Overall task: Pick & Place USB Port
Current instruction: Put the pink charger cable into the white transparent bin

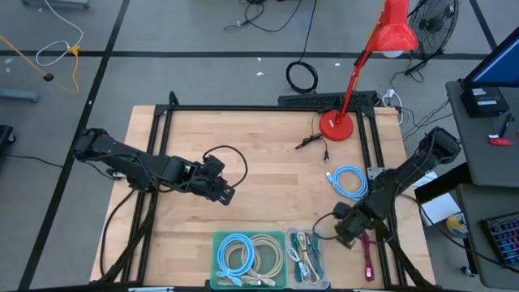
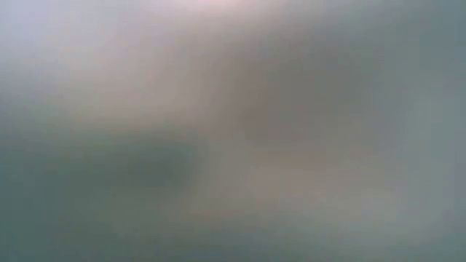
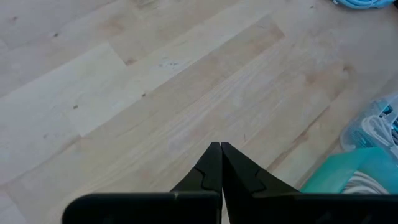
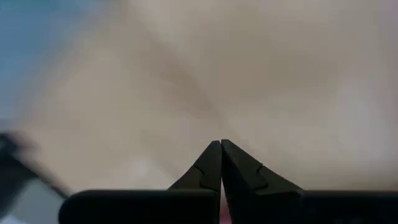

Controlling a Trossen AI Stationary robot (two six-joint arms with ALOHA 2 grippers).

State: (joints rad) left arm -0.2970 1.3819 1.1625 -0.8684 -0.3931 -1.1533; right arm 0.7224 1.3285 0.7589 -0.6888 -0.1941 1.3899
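My left gripper [image 1: 229, 195] [image 3: 221, 146] hovers shut over bare wood left of the table's middle, holding nothing. My right gripper [image 1: 345, 235] [image 4: 221, 143] is shut too, with nothing between its fingers, at the near right beside a small clear bin [image 1: 306, 258] of thin USB cables. A coiled blue cable [image 1: 349, 180] lies flat on the wood just beyond the right gripper. I cannot make out a single USB port. The low view shows only blur.
A teal bin [image 1: 247, 258] of coiled blue and white cables stands at the near edge. A red desk lamp [image 1: 336, 123] stands at the far right, with a thin black cable [image 1: 312, 143] beside it. A magenta piece [image 1: 369, 258] lies by the right rail.
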